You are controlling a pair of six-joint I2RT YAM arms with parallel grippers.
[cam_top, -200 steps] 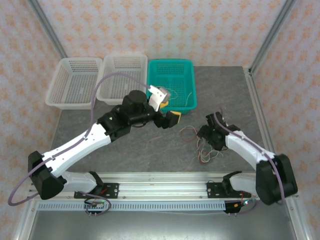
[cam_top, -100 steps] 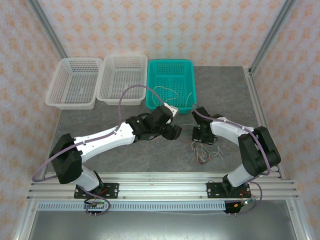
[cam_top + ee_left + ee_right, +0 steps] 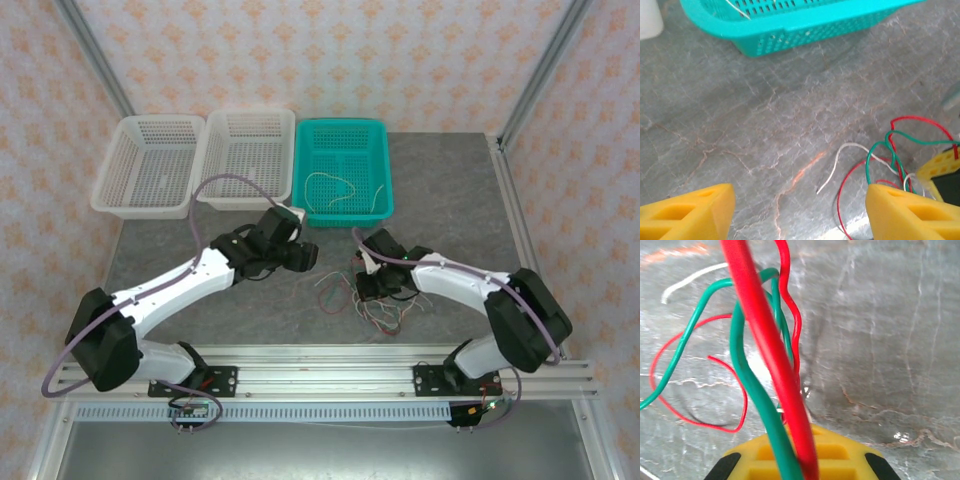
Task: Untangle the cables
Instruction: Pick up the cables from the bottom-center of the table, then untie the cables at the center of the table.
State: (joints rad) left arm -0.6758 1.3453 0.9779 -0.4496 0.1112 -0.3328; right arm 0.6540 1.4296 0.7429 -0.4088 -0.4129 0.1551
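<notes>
A tangle of thin red, green and cream-white cables [image 3: 385, 312] lies on the grey table in front of the teal basket [image 3: 345, 127]. My right gripper [image 3: 368, 285] sits at the tangle's middle. In the right wrist view it [image 3: 800, 440] is shut on a red cable [image 3: 760, 330] and a green cable [image 3: 740, 365] that rise from its yellow fingers. My left gripper [image 3: 300, 258] hovers just left of the tangle. Its yellow fingers [image 3: 685, 215] are open, with bare table between them and the cables [image 3: 892, 150] by the right finger. Two cream cables lie in the teal basket.
Two white baskets [image 3: 105, 185] [image 3: 250, 113] stand at the back left beside the teal one. The teal basket's front wall [image 3: 805, 22] is close ahead of the left gripper. Metal frame posts rise at the back corners, and a rail runs along the near edge.
The left arm has pulled back from the teal basket toward the table's middle. The right gripper has moved left, dragging the tangle with it.
</notes>
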